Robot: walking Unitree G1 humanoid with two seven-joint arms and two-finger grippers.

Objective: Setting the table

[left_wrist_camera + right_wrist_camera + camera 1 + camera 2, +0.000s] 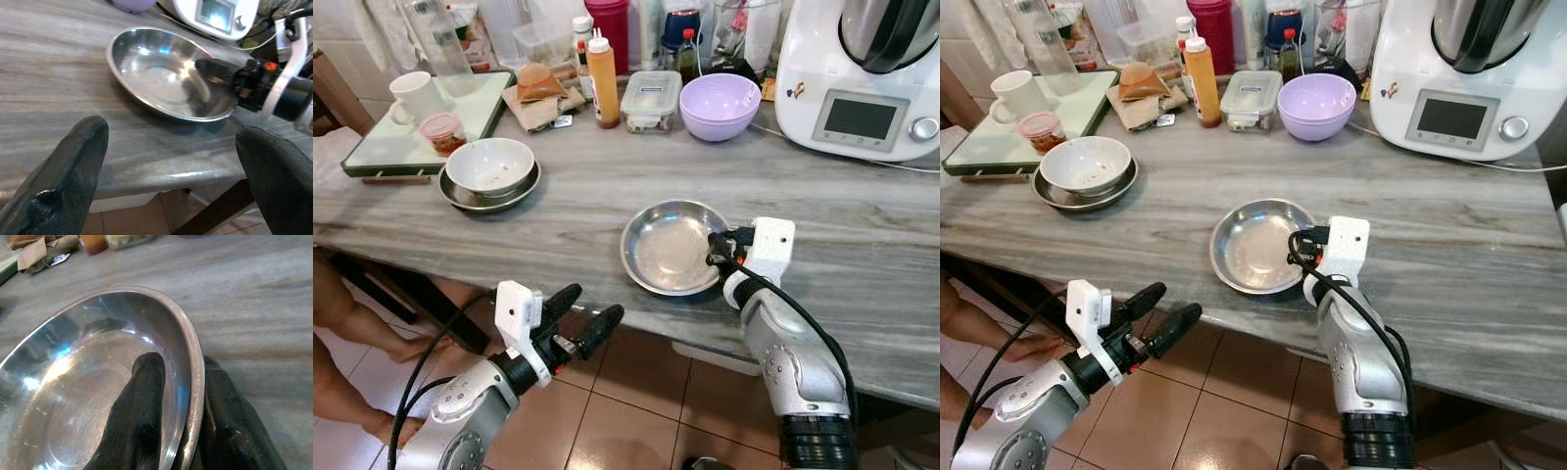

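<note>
A shallow steel plate [668, 247] lies on the grey marbled counter [607, 186], close to its front edge. My right gripper [716, 248] is shut on the plate's right rim, one black finger [142, 406] inside the dish and the other [230, 421] outside it. My left gripper [582, 313] hangs open in front of the counter's front edge, left of the plate, its fingers [68, 171] spread and empty. A white bowl [490, 164] stands in a second steel plate [460, 193] further left.
At the back stand a lilac bowl [720, 104], a lidded plastic box [651, 100], a sauce bottle [602, 80], a white kitchen machine [862, 78] and a green tray [372, 147] with a white mug [414, 96]. A person's bare legs [337, 323] are at the left.
</note>
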